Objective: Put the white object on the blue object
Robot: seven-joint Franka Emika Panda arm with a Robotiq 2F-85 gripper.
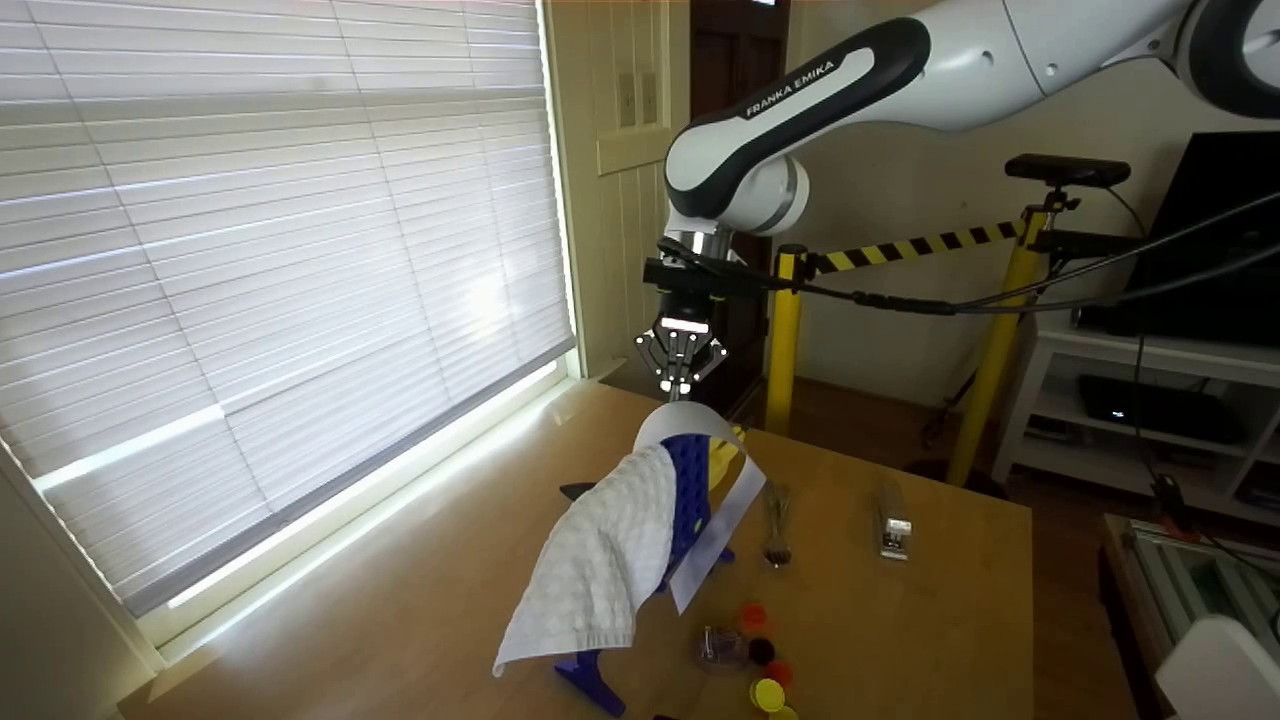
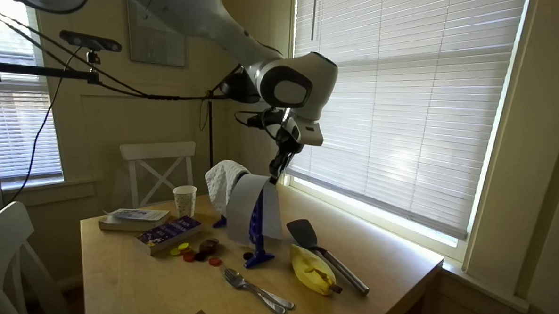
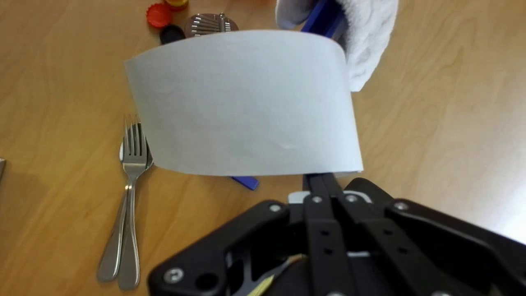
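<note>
Above one end of the blue rack [image 1: 688, 485], the gripper [image 3: 322, 180] points down with its fingers together, apparently pinching the edge of a white sheet [image 3: 242, 102]. The sheet, taken here as the task's white object, arches over the rack, and an exterior view shows a flap hanging on either side. From the fingertips it reaches toward the white towel [image 1: 600, 565] draped over the rack's other end, its long axis lying across the rack's length. That crossing decides the next move: since the sheet already straddles the rack, letting go gently seems enough, though a sideways pull could drag it off.
</note>
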